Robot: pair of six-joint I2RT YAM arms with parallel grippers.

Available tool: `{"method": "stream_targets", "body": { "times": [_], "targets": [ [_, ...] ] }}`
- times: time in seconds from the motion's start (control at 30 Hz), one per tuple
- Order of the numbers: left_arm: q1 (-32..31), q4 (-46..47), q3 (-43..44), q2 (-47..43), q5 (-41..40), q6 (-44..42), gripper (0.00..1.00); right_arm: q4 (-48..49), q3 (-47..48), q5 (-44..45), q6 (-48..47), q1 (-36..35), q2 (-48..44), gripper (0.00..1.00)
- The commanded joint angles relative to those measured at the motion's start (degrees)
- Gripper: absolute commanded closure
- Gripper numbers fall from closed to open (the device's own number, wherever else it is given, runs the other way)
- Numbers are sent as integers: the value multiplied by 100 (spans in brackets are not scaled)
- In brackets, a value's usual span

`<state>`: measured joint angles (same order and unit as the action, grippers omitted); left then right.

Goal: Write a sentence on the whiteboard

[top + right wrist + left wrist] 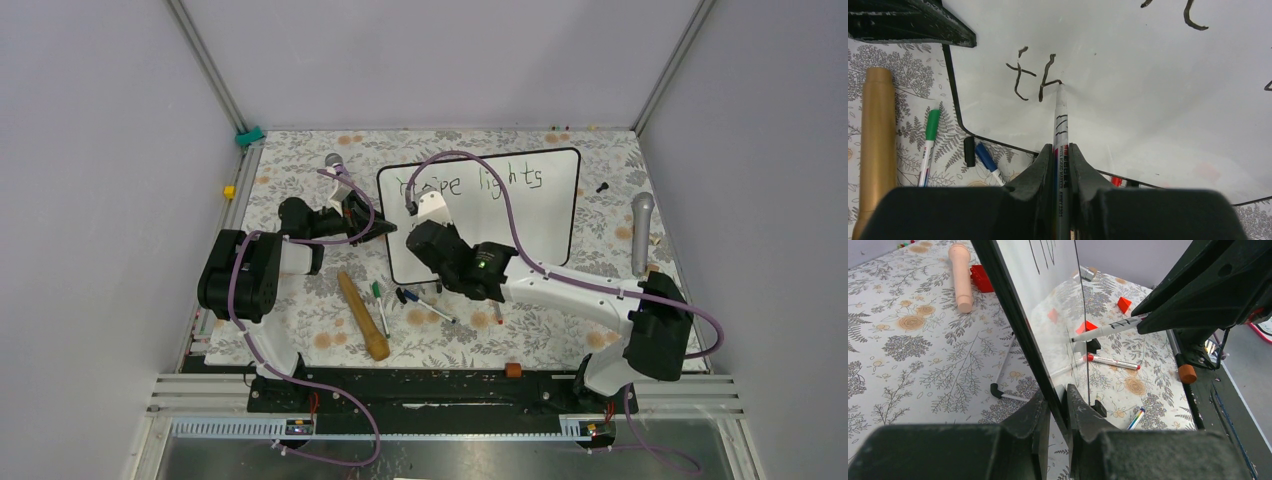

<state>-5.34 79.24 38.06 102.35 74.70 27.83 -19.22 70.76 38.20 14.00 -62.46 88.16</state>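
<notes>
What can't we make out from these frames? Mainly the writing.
- Top view: second line of the sentence on the whiteboard is hidden under the right arm; its cable crosses "Hope".
- Right wrist view: first line mostly cut off by the top edge; only "t" and an unfinished letter at the marker tip show.
- Left wrist view: board nearly edge-on, strokes unreadable.

A stick (362, 315), green marker (928, 145) and blue marker (986, 159) are lying together on the floral cloth (450, 345); a microphone (641, 232) is lying apart.
</notes>
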Motion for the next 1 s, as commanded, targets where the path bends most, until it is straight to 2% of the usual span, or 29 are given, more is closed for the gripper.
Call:
{"method": "stream_targets", "body": {
  "times": [0.0, 0.4, 0.77, 0.97],
  "targets": [
    [9, 522, -69, -93, 88, -860, 100, -43, -134, 196, 101, 95, -174, 100],
    [6, 522, -80, -101, 98, -875, 100, -39, -402, -59, 325, 94, -188, 100],
    [7, 522, -80, -101, 99, -867, 100, 78, -509, -202, 192, 94, -986, 100],
    [12, 524, -80, -103, 98, -867, 100, -36, -426, -46, 137, 115, -907, 100]
  ]
}}
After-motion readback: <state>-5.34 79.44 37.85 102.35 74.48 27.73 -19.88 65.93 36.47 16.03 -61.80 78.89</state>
